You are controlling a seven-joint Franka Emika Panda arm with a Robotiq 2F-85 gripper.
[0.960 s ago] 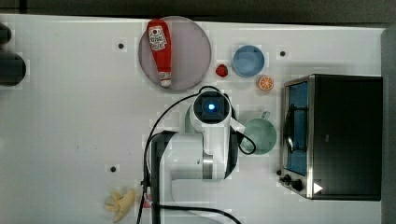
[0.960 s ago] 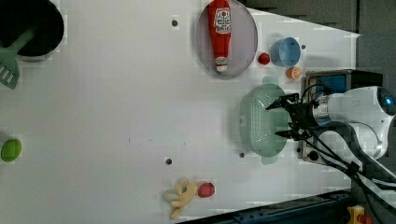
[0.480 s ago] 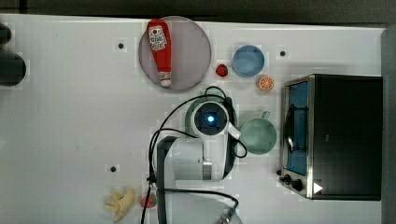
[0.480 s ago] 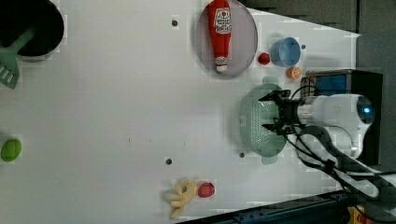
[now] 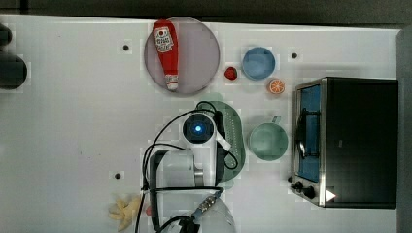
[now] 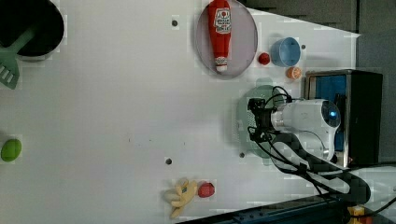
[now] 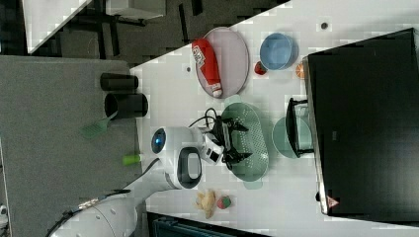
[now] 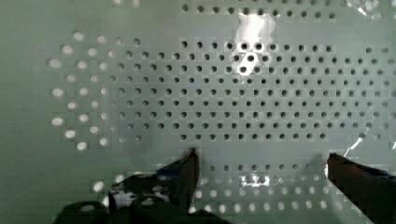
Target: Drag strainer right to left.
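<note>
Two things to get right here: depth and direction. With the black gripper [image 8: 261, 161] spread wide and holding nothing, hanging inside the large pale mint-green oval plastic strainer [image 8: 210, 93] just over its dotted floor, lower only until one dark fingertip [image 8: 187, 165] sits well below the rim; contact with the floor cannot be told. Then lean against the inner wall and push slowly and level, probably toward the top view's left across the bare white table [image 5: 73, 121]. Keep the wrist low, lest the light shell tip or slip out from under. Mind the neighbours of the strainer [image 5: 235, 136], lying mid-table partly under the white arm: just beside it on the top view's right, a smaller round mint-green cup with a handle [image 5: 268, 141]; just beyond its upper end, a round grey plate [image 5: 204, 48] bearing a red plastic ketchup bottle [image 5: 166, 51]. Farther off, a black toaster oven with a blue-lit glass door [image 5: 359, 141]. On the bottle, a white label with print too small to read; on the oven's corner, a small white triangle mark; no legible writing anywhere.
</note>
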